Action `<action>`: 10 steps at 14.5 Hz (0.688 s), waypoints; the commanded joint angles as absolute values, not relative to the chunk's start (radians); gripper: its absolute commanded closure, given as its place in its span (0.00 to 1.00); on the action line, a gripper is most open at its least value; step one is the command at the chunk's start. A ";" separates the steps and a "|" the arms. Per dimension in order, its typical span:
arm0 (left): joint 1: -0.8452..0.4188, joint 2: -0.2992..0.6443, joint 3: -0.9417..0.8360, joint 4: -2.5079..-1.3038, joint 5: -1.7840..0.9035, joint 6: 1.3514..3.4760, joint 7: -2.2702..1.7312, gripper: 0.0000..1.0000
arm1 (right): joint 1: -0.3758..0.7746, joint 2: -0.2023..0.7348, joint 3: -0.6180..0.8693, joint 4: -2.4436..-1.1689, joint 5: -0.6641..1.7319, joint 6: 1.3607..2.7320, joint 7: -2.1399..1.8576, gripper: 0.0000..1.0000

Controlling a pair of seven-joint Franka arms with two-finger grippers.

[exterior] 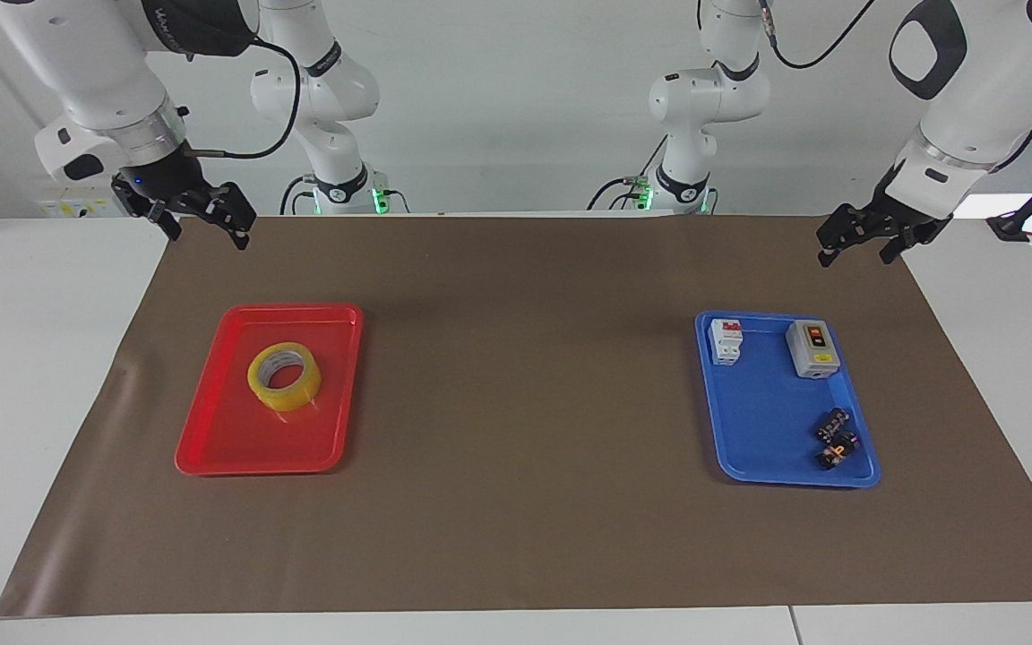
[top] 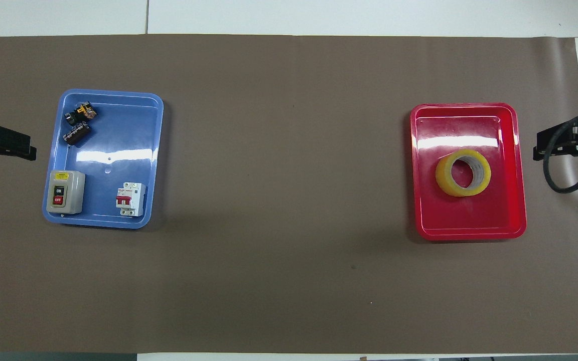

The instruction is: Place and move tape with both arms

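The tape, a yellow roll with a pale core, lies flat in the red tray at the right arm's end of the table; it also shows in the overhead view. My right gripper hangs open and empty over the brown mat's corner by the robots, well clear of the tray. In the overhead view it shows beside the red tray. My left gripper waits open and empty over the mat's other corner by the robots, and shows at the overhead view's edge.
A blue tray at the left arm's end holds a grey switch box, a white breaker and small dark parts. A brown mat covers the table between the trays.
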State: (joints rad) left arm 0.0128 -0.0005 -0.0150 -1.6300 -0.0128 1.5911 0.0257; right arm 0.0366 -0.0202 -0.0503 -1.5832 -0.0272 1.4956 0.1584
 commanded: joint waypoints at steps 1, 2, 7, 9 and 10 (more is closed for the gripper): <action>0.015 -0.023 -0.012 -1.647 -0.009 1.589 0.041 0.00 | 0.037 -0.028 -0.045 -1.577 -0.031 1.493 0.138 0.00; 0.015 -0.023 -0.012 -1.647 -0.009 1.589 0.041 0.00 | 0.037 -0.028 -0.044 -1.566 -0.031 1.488 0.134 0.00; 0.015 -0.023 -0.012 -1.647 -0.009 1.589 0.041 0.00 | 0.035 -0.015 -0.034 -1.522 -0.029 1.450 0.132 0.00; 0.015 -0.021 -0.012 -1.647 -0.009 1.589 0.041 0.00 | 0.037 -0.015 -0.032 -1.523 -0.034 1.445 0.094 0.00; 0.015 -0.023 -0.012 -1.647 -0.009 1.589 0.041 0.00 | 0.037 -0.017 -0.032 -1.523 -0.035 1.440 0.075 0.00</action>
